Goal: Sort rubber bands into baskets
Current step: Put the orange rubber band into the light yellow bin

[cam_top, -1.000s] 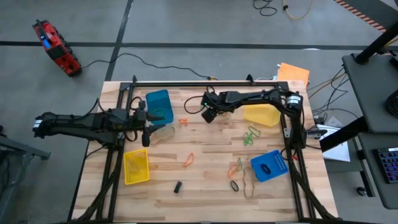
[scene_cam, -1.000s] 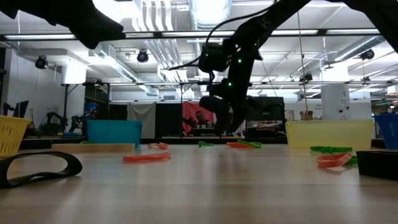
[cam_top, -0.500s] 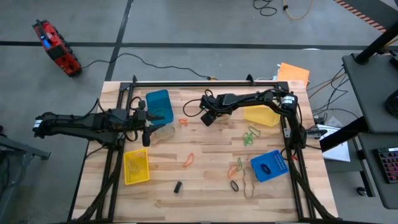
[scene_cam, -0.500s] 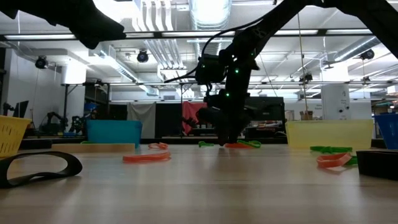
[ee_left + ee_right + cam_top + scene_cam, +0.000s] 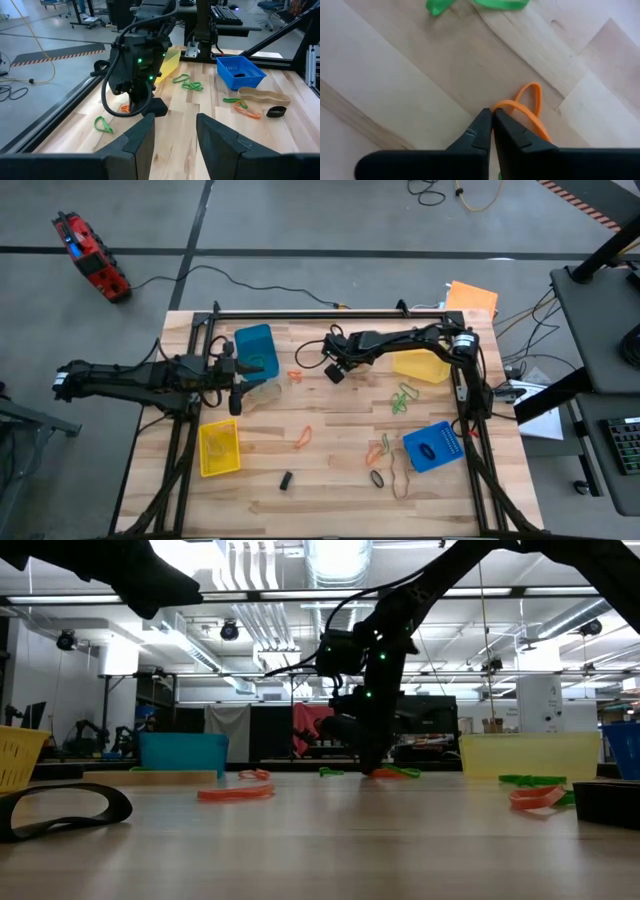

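Overhead, a pale wooden slatted table (image 5: 330, 470) carries two dark robot arms, four small plastic baskets and a scatter of thin rubber bands. A blue rectangular basket (image 5: 255, 350) stands at the far left beside the left arm, and a yellow rectangular basket (image 5: 420, 364) sits at the far right under the right arm. A second yellow basket (image 5: 219, 447) rests at the near left, and a second blue basket (image 5: 432, 446), with a black band inside, at the near right.

Reaching across the far middle of the table, the right gripper (image 5: 334, 370) is down at the tabletop with its fingers pressed together on a small orange rubber band (image 5: 527, 107); the wrist view shows the tips pinching one edge of the loop while the rest lies on the wood. The left gripper (image 5: 236, 393) hangs just beside the far blue basket, its fingers (image 5: 137, 140) parted and holding nothing.

Loose bands lie elsewhere: a green cluster (image 5: 403, 397) near the far yellow basket, an orange loop (image 5: 303, 439) in the middle, and orange, tan and black loops (image 5: 385, 465) by the near blue basket. A small black rubber band sits near the front edge.
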Motion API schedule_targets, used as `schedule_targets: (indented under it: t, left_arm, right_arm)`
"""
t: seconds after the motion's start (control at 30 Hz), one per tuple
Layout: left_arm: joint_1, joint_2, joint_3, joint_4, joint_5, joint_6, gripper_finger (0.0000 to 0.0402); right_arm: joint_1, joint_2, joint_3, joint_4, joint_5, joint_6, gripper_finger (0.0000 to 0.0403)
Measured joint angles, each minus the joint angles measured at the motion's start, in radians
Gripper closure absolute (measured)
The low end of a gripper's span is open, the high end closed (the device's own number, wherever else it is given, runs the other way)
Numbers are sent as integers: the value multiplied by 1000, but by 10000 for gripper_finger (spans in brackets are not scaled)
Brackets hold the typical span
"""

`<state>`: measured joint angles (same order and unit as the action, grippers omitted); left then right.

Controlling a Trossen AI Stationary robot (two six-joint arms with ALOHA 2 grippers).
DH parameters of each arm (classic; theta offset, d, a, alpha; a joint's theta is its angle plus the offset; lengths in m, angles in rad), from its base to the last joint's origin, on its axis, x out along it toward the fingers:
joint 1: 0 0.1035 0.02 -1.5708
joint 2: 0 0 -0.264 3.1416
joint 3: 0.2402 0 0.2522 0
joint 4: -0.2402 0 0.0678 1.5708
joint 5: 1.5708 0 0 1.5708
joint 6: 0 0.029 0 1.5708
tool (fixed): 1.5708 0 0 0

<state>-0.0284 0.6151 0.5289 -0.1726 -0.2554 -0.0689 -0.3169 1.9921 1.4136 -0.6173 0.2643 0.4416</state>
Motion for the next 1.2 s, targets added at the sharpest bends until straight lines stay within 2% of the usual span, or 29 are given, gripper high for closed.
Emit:
schedule_targets:
  t: [0.37, 0.7, 0.87, 1.2]
  left_arm:
    - [0, 8, 0, 0, 0, -2, 272]
    - [0, 35, 0, -1, 0, -22, 272]
    - [0, 43, 0, 0, 0, -29, 272]
    - [0, 47, 0, -13, 2, -57, 272]
  right_arm:
    - [68, -119, 0, 3, 76, -52, 394]
    - [145, -255, -19, 45, 100, -142, 394]
    - [178, -334, -55, 137, 103, -180, 394]
    - [239, -539, -194, 137, 103, -145, 394]
